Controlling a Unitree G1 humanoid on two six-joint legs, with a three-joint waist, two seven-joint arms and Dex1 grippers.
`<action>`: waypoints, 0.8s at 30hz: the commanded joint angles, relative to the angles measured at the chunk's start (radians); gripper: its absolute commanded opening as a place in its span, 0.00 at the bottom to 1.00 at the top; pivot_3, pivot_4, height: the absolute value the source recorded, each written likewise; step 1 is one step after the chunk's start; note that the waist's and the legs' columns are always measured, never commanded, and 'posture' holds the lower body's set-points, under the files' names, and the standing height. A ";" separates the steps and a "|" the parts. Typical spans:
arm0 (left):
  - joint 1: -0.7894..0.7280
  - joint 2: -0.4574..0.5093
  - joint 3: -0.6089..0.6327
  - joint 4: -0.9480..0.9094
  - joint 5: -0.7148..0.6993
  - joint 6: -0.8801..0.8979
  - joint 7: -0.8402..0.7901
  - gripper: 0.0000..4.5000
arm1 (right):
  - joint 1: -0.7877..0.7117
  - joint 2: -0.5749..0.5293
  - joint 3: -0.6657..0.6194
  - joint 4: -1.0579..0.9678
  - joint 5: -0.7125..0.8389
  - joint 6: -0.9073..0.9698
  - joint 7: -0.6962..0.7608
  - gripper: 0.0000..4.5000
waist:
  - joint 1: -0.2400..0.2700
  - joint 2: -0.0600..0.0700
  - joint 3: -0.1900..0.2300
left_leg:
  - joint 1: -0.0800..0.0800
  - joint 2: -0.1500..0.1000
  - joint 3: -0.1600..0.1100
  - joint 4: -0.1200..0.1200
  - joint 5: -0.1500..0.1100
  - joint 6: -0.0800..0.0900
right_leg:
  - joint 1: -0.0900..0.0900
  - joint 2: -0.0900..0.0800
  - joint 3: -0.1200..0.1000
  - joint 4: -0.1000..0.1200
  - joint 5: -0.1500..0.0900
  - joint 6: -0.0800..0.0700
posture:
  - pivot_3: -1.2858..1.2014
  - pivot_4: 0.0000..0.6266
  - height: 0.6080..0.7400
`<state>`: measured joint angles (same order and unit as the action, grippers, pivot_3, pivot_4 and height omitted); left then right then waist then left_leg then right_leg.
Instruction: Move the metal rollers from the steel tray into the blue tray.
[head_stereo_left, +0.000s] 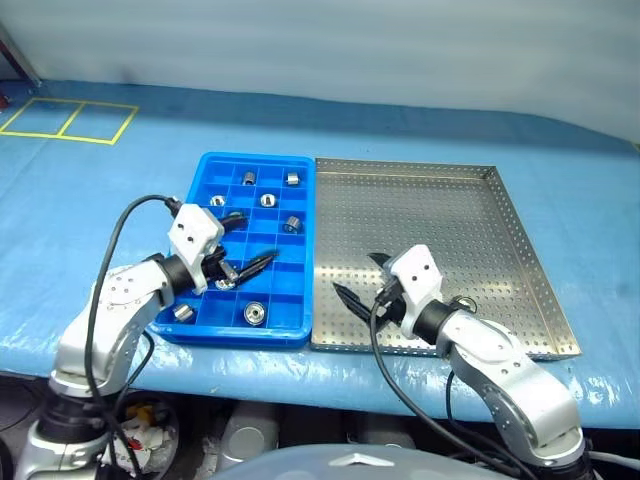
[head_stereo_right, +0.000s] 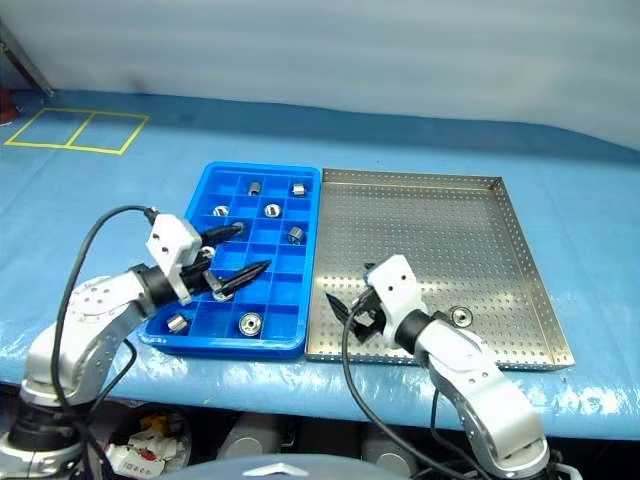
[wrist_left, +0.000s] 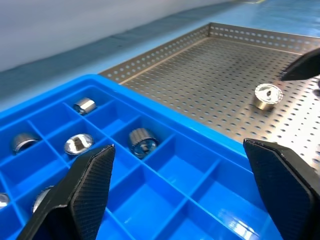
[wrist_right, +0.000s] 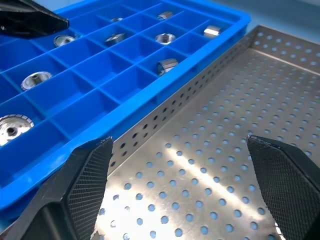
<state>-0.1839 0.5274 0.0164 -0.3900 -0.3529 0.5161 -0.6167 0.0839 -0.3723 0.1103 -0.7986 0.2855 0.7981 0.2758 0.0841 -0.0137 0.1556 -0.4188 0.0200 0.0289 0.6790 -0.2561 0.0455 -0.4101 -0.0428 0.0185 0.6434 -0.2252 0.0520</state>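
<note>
The blue tray (head_stereo_left: 240, 336) lies left of the steel tray (head_stereo_left: 440, 215), their long sides touching. Several metal rollers sit in separate blue compartments, among them one (head_stereo_left: 256, 314) near the front and one (head_stereo_left: 292, 224) in the middle. One roller (head_stereo_right: 460, 317) stands on the steel tray's perforated floor near the front edge, close behind my right wrist. My left gripper (head_stereo_left: 250, 240) hovers open over the middle of the blue tray, empty. My right gripper (head_stereo_left: 362, 278) is open and empty above the steel tray's front left corner, pointing toward the blue tray.
Both trays rest on a blue cloth-covered table (head_stereo_left: 120, 200), whose front edge runs just below them. Yellow tape squares (head_stereo_left: 70, 120) mark the far left. Black cables loop from both wrists.
</note>
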 joint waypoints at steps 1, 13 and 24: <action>-0.053 -0.043 -0.023 0.031 0.031 -0.053 0.035 0.99 | 0.021 0.021 -0.065 -0.050 -0.014 -0.012 -0.051 1.00 | -0.005 0.000 0.000 | 0.000 0.000 0.000 0.000 0.000 0.000 | 0.000 0.000 0.000 0.000 0.000 0.000 | 0.56 0.24 1.00; -0.216 -0.232 -0.135 0.246 0.114 -0.129 0.096 0.99 | 0.155 0.086 -0.179 -0.081 -0.080 -0.032 -0.178 1.00 | -0.071 0.000 -0.001 | 0.000 -0.001 0.001 0.001 0.000 0.000 | 0.000 0.001 0.002 0.001 0.001 0.002 | 0.50 0.24 1.00; -0.225 -0.318 -0.191 0.287 0.137 -0.123 0.128 0.99 | 0.212 0.140 -0.204 -0.110 -0.086 -0.037 -0.207 1.00 | -0.110 0.001 -0.001 | 0.000 0.000 0.002 0.001 0.000 0.000 | 0.000 0.001 0.004 0.002 0.003 0.005 | 0.48 0.24 1.00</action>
<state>-0.4038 0.2184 -0.1698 -0.0885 -0.2328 0.4058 -0.5009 0.2970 -0.2390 -0.0700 -0.8627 0.2060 0.7845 0.0778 -0.0256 -0.0132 0.1548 -0.4187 0.0201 0.0309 0.6804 -0.2559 0.0459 -0.4100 -0.0416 0.0222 0.6449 -0.2224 0.0566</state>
